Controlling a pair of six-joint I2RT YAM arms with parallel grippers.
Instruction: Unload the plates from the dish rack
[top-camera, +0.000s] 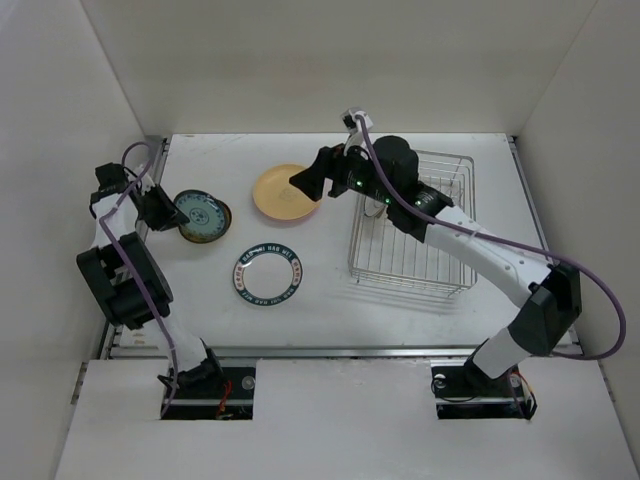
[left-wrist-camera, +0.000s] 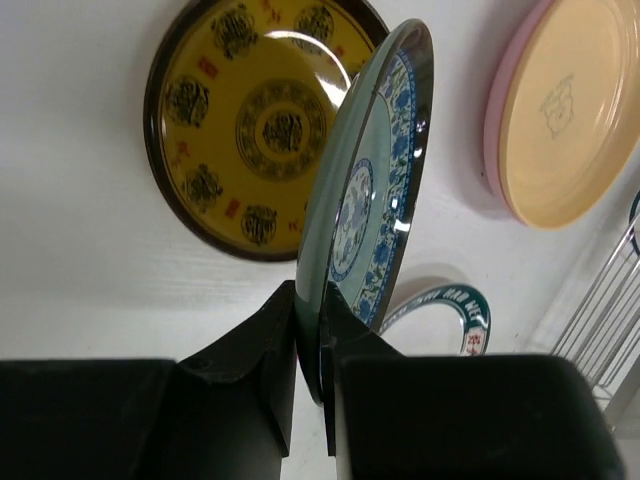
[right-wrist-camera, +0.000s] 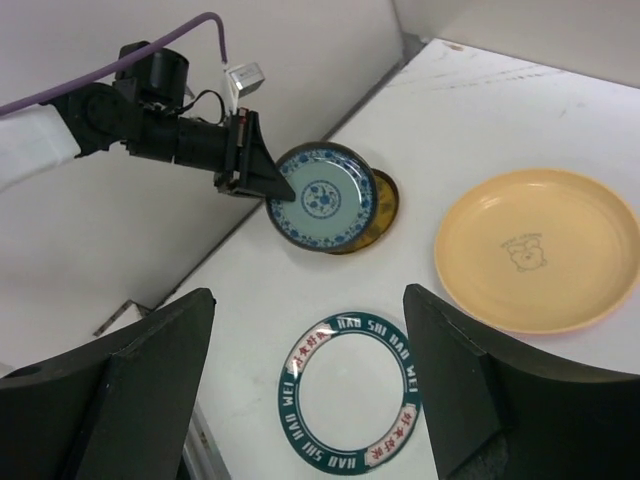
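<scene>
- Where the tabletop (top-camera: 330, 320) nears its front edge, the lettered-rim plate (top-camera: 269, 273) lies flat, mid-width.
- By the left edge, my left tool (top-camera: 170, 213) is clamped on the teal plate (top-camera: 200, 213) at its rim, tilting it above the small yellow plate (left-wrist-camera: 240, 120).
- Toward the right edge stands the dish rack (top-camera: 415, 250).
- Farthest, my right tool (top-camera: 305, 180) gapes wide, holding nothing, over the tan plate (top-camera: 278, 192).

I get bright, even overhead light on the white table (top-camera: 330, 325), with only faint shadows. Left of the teal plate (left-wrist-camera: 365, 200), a white glare streak sits on the yellow plate (left-wrist-camera: 230, 130), and a glint marks the teal plate's rim. Below it, the left gripper (left-wrist-camera: 310, 340) reads black and soft.
</scene>
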